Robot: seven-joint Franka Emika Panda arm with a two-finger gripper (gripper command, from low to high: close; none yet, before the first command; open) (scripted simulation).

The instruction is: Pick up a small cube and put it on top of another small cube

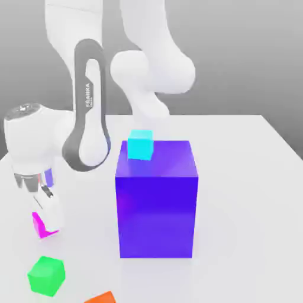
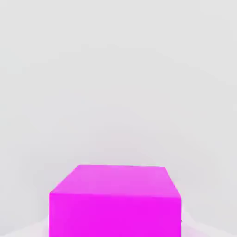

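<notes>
Standing near the middle of the white table: a big blue-violet block, glossy, upright, one flat face facing forward. Sitting on its top, toward the left: a cyan cube, much smaller. Lying well apart, toward the exterior view's lower left: a green cube, slightly turned. Peeking in at the bottom edge, just right of the green one: an orange cube, mostly cut off.
</notes>
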